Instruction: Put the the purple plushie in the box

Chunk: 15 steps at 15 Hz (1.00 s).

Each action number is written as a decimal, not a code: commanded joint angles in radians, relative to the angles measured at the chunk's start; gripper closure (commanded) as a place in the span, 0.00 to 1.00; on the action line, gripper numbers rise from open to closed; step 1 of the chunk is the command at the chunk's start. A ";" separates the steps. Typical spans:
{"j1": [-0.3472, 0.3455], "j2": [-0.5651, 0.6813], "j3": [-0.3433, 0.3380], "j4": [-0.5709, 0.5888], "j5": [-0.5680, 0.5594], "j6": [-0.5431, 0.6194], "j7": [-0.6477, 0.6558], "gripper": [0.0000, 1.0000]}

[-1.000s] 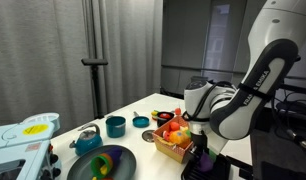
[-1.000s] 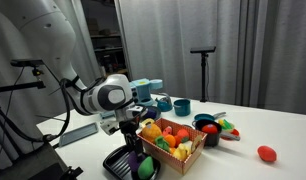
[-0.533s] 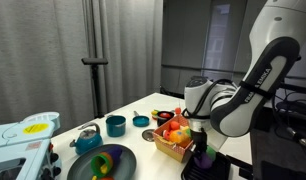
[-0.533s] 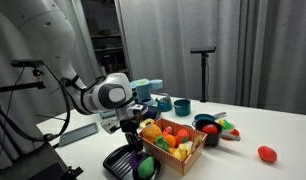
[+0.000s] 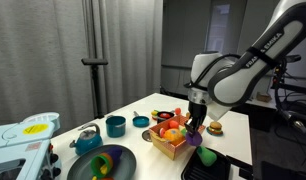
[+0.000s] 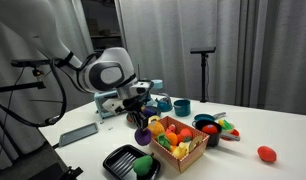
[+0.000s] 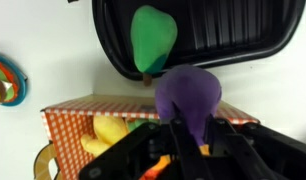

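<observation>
The purple plushie (image 7: 188, 93) hangs in the air, pinched from above by my gripper (image 7: 189, 135), which is shut on it. In both exterior views the plushie (image 5: 193, 138) (image 6: 143, 135) sits just under the gripper (image 5: 196, 124) (image 6: 141, 122), above the gap between the black tray and the box. The box (image 5: 165, 148) (image 6: 183, 160) is a low rectangular one filled with colourful toy food. In the wrist view its checkered side (image 7: 93, 113) lies just left of the plushie.
A green toy (image 7: 153, 38) (image 6: 143, 166) lies on the flat black tray (image 7: 233, 30) (image 6: 120, 160) at the table edge. A grey dish (image 5: 103, 160) with a colourful toy on it, a teal cup (image 5: 115, 126) and a red item (image 6: 265, 153) also stand on the white table (image 6: 253, 130).
The gripper closed on the purple plushie down at the black tray and has risen with it. The arm has lifted and now holds the plushie clear of the tray, beside the box.
</observation>
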 commanded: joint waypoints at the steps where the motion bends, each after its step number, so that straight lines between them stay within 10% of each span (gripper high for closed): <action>1: -0.047 -0.175 0.040 -0.028 0.191 -0.051 -0.220 0.93; 8: -0.129 -0.139 0.064 0.060 0.191 0.151 -0.027 0.93; 15: -0.192 0.061 0.046 0.180 -0.159 0.229 0.386 0.93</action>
